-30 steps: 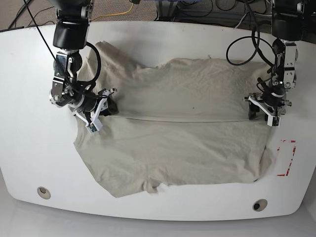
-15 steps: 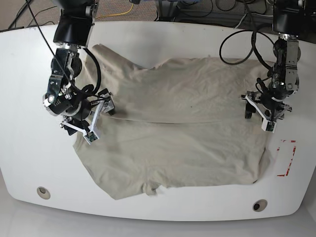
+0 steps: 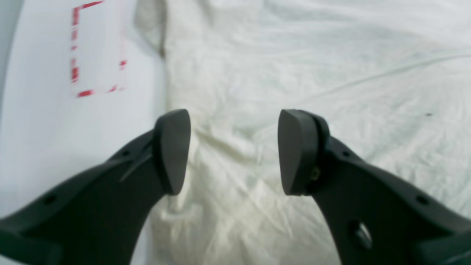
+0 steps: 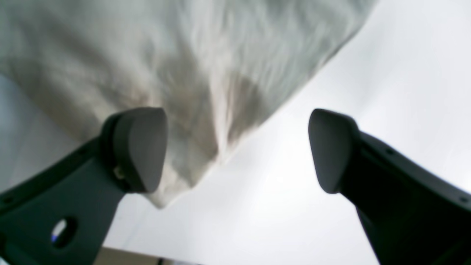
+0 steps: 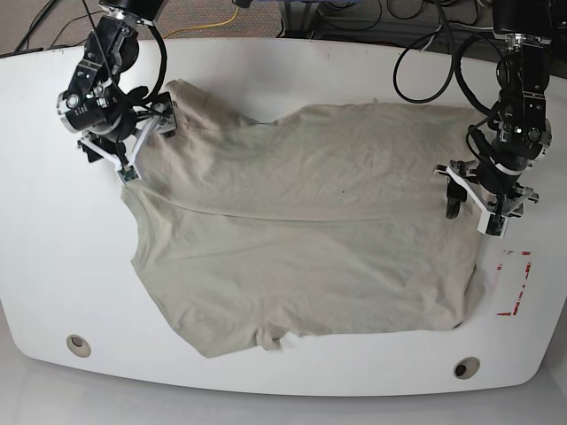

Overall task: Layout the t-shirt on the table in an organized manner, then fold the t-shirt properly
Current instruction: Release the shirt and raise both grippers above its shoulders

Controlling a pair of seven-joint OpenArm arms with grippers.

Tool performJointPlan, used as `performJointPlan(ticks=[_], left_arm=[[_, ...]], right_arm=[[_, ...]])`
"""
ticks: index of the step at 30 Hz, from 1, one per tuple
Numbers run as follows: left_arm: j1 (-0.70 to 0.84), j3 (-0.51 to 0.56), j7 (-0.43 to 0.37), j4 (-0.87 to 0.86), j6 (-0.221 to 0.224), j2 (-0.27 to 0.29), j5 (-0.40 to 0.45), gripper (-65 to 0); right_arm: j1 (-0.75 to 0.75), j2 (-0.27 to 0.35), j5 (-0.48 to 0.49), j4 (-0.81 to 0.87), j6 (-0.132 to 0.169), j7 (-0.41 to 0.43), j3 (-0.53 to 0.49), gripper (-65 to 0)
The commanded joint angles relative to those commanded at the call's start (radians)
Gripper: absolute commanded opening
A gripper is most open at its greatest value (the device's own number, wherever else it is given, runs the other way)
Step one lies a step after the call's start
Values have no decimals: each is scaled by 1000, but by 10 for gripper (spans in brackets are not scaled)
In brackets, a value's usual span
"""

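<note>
The beige t-shirt point(image 5: 310, 230) lies spread and wrinkled across the white table point(image 5: 283, 66), with a faint crease across its middle. My right gripper point(image 5: 133, 146) is open at the shirt's far-left sleeve. In the right wrist view this gripper point(image 4: 235, 147) is open and empty, with a shirt corner point(image 4: 191, 73) below it, nearer the left finger. My left gripper point(image 5: 476, 212) is open over the shirt's right edge. In the left wrist view it point(image 3: 232, 151) is open above the cloth point(image 3: 294, 66) and holds nothing.
A red tape rectangle point(image 5: 514, 283) marks the table to the right of the shirt; it also shows in the left wrist view point(image 3: 95, 48). Two grommet holes point(image 5: 78, 344) point(image 5: 466, 367) sit near the front edge. Cables point(image 5: 425, 44) hang behind the table.
My right gripper has moved from the shirt's left middle up to the far-left sleeve, and the shirt's left side now lies flatter. My left gripper has shifted slightly right.
</note>
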Motion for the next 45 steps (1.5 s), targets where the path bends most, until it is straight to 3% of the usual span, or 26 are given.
performJointPlan(ticks=[8, 24, 27, 30, 32, 33, 39, 45], left_arm=[[58, -44, -2, 57, 0, 0, 0, -297], [110, -135, -6, 57, 0, 0, 0, -297], [110, -137, -5, 57, 0, -2, 0, -297], [110, -137, -5, 54, 0, -2, 2, -297], [110, -137, -5, 52, 0, -2, 2, -297], [110, -137, -5, 52, 0, -2, 2, -297], [110, -133, -3, 52, 0, -2, 3, -297], [110, -132, 0, 52, 0, -2, 6, -297]], right_arm=[[-87, -11, 81, -3, 0, 5, 28, -73], [-103, -25, 95, -199, 0, 112, 20, -81], [-103, -32, 97, -198, 0, 112, 18, -198], [-103, -51, 95, -176, 0, 112, 18, -403], [-103, -54, 97, -147, 0, 104, 18, -599], [-103, -55, 97, -132, 0, 100, 15, -650], [-92, -86, 98, 12, 0, 34, -32, -617], [37, -143, 144, 46, 0, -75, -35, -617]])
